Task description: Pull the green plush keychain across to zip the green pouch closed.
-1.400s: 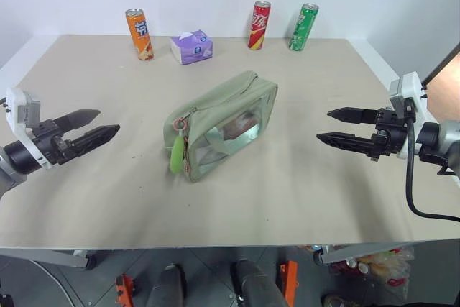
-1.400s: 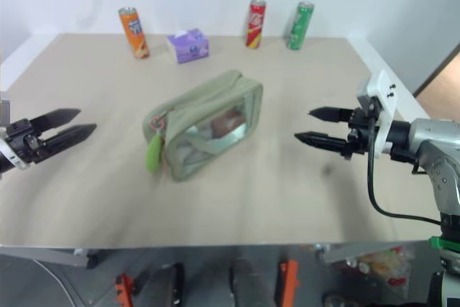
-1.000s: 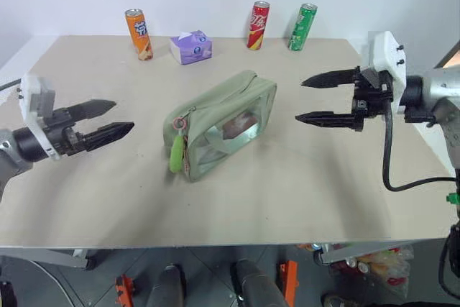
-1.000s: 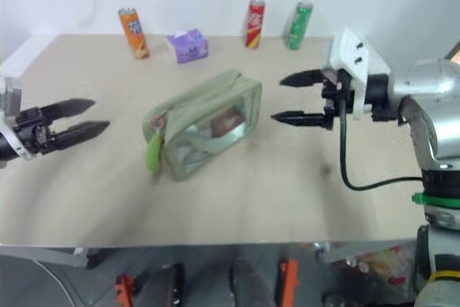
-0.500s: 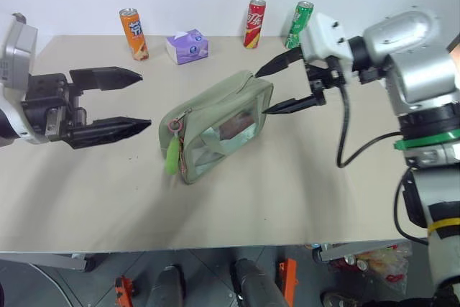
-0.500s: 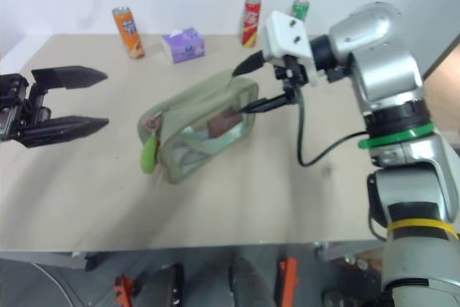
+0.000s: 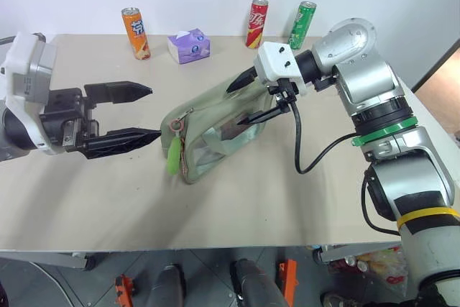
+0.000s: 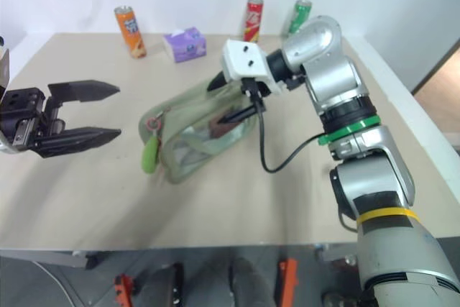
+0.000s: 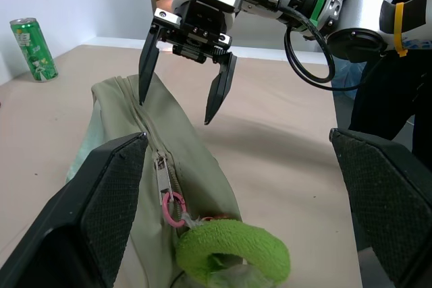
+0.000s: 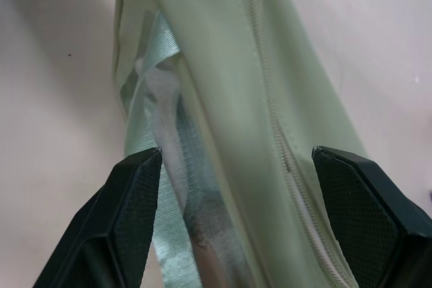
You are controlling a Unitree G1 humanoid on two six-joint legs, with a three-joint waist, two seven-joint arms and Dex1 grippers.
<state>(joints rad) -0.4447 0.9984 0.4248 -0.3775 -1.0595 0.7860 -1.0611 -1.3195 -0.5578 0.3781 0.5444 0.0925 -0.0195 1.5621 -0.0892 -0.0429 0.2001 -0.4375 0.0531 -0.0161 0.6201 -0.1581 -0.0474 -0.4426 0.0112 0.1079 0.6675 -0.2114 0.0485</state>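
1. Since the earlier frames, both arms are seen to have been brought inward: the right gripper (image 7: 248,98) from the table's right side to the pouch's far end, the left gripper (image 7: 129,113) closer to its near end.
2. Nearest, the left gripper is held spread, apart from the green plush keychain (image 7: 174,154), which hangs at the near-left end of the green pouch (image 7: 219,124).
3. Mid-table, the pouch is straddled at its far end by the right gripper's spread fingers (image 9: 219,89); contact probably is not yet made, though this cannot be confirmed.
4. The keychain is judged light, soft and compressible, best pinched near its ring (image 9: 174,208); the pouch is limp, so bracing is needed.
5. Farthest, cans (image 7: 135,32) and a tissue pack (image 7: 190,45) are lined up.
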